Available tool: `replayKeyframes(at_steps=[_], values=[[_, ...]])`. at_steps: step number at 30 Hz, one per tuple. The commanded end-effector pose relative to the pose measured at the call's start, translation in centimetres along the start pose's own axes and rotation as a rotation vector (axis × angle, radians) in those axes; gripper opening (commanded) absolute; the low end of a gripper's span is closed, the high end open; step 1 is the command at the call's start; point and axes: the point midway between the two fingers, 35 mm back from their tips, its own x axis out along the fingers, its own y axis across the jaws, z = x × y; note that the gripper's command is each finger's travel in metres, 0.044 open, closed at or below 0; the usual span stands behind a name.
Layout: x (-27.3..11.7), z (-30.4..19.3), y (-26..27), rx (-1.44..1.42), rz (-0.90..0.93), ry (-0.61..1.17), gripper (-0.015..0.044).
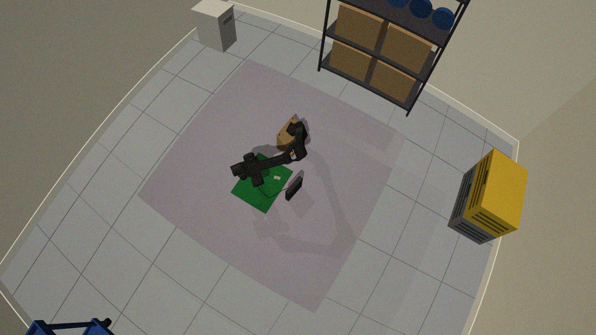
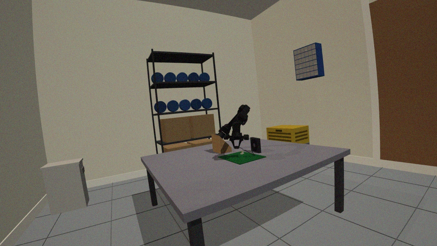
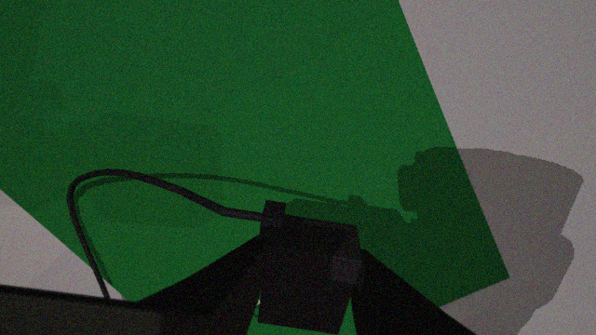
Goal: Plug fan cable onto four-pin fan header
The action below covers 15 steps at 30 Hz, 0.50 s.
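Observation:
The black plug (image 3: 304,293) is gripped between my two fingers, pointing away from the wrist camera. My gripper (image 2: 236,147) (image 3: 310,252) is shut on it and holds it above the green board (image 1: 263,204) (image 2: 239,161) (image 3: 223,93). The pale four-pin header (image 1: 277,177) (image 2: 242,152) stands on the board near its fan-side edge. In the wrist view it is hidden, apart from a pale speck beside the plug. The black cable (image 1: 270,196) (image 3: 174,187) loops from the plug to the upright black fan (image 1: 294,189) (image 2: 255,145). The plug's lower end is hidden.
The tan wedge-shaped base block (image 1: 285,135) (image 2: 218,145) stands behind the board. The fan stands beside the board's edge, close to the header. The table (image 1: 216,216) (image 2: 189,183) carries them all. A shelf rack and a yellow crate (image 1: 502,187) (image 2: 287,134) stand beyond the table.

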Motion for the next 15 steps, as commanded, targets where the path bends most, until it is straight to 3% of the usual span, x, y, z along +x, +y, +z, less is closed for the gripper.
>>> replayKeyframes(at_steps=[1, 15], values=[[-0.2, 0.7, 1.0, 0.069, 0.009, -0.015, 0.0], [-0.9, 2.7, 5.0, 0.334, 0.045, -0.06, 0.0]])
